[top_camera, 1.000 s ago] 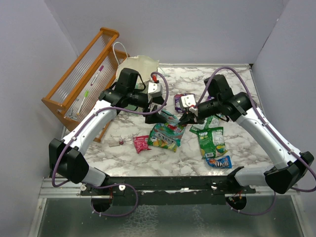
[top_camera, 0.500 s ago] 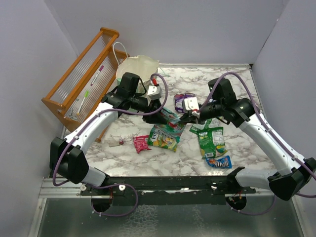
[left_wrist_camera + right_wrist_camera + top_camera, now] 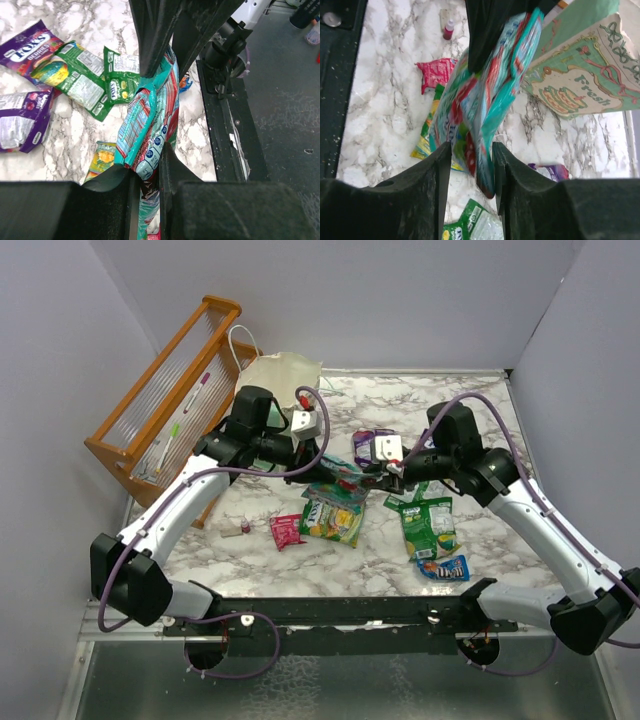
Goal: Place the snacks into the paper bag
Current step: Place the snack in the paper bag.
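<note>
Where the two arms meet, top view: the left claw (image 3: 320,474) and the right claw (image 3: 370,477) face each other over the middle of the bench (image 3: 470,410). The teal packet (image 3: 343,469) is between them, up off the bench.
Paper bag, top view: the paper bag (image 3: 283,372) is at the back left, just beside the orange rack (image 3: 160,410) and behind the left arm.
Other snacks, top view: a yellow-green packet (image 3: 330,521), a red packet (image 3: 287,530), a green packet (image 3: 428,525) and a blue packet (image 3: 445,567) lie flat in front. A purple packet (image 3: 366,445) lies behind the right claw. A tiny tube (image 3: 243,528) is near the red packet.
Grip, top view: both claws are too small here to tell how they hold.
Left wrist view: the left claw (image 3: 149,175) is pressed together on one end of the teal packet (image 3: 150,130), pinching it. The other end runs up to the black fingers (image 3: 150,35) of the right claw.
Only in the left wrist view: two purple packets and two green ones show side by side on the bench below.
Right wrist view: the right claw (image 3: 471,170) is spread a little, with the teal packet (image 3: 485,100) in the gap.
Only in the right wrist view: the printed side of the paper bag (image 3: 575,85) shows, with the word "Fresh".
</note>
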`<state>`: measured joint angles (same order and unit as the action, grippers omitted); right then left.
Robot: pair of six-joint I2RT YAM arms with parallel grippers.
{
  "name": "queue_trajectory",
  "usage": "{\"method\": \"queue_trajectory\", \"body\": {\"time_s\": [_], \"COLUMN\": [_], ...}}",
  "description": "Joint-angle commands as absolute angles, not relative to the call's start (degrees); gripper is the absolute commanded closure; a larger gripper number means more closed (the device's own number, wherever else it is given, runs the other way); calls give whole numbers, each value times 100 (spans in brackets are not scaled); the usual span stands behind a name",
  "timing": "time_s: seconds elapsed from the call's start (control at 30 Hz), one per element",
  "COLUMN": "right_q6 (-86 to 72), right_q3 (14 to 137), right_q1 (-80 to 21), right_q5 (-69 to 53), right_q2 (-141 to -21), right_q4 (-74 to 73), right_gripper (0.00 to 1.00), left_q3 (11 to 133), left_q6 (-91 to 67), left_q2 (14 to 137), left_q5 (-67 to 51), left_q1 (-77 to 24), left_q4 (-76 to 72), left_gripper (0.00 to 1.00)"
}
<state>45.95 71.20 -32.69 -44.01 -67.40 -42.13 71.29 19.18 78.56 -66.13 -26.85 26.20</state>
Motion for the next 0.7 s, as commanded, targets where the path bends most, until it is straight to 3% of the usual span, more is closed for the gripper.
{"method": "queue_trajectory", "body": {"time_s": [0.0,0.17,0.4,0.67], "right_q6": [4107,3798,3582,3247], "right_q3": [6839,6419,5543,4357], "right_q1": [-3216,-2893,-2699,-2694], "right_q5": [-3918,-3770,-3182,-2747], "right_q2": [-6495,-6122,-5868,-5962], "right_q4": [-3752,-3408,-2942,-1906], "right_gripper": [56,32,29,29], "left_q3": [7119,7160,7471,8231], "left_q6": [1712,1425,1058,618], "left_q2": [7411,7025,6462,6372], "left_q5": [-6411,-6249,-5853,-4066], "left_q1": [-2455,-1851,-974,-554], "left_q4": [2326,2243,2296,2049], "left_gripper": [100,100,100,100]}}
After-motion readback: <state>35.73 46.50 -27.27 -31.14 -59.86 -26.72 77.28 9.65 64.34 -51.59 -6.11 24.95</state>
